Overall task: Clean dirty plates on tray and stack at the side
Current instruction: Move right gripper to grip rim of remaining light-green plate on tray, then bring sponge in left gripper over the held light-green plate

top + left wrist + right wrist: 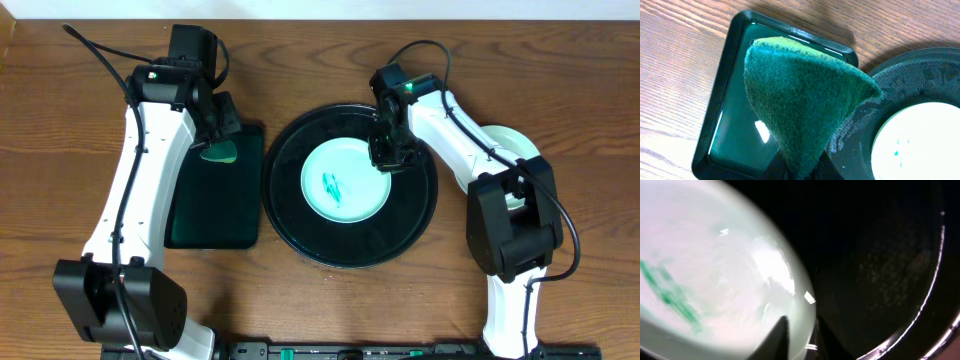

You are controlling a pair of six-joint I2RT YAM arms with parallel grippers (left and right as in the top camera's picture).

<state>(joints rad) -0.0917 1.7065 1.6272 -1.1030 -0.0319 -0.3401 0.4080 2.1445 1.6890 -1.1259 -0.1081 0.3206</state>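
The smeared plate (pixel 345 180) lies in the tray (pixel 300 235). The right gripper (pixel 800 340) is opening at its rim, not holding it. The left gripper (pixel 222 138) clasps a sponge (pixel 800 100), poised for wiping.

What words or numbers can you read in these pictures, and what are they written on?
None: no words, numbers or brand marks can be read anywhere.
The plate bears only a teal smear, not letters.
The round tray, the rectangular tray and the sponge show no print.
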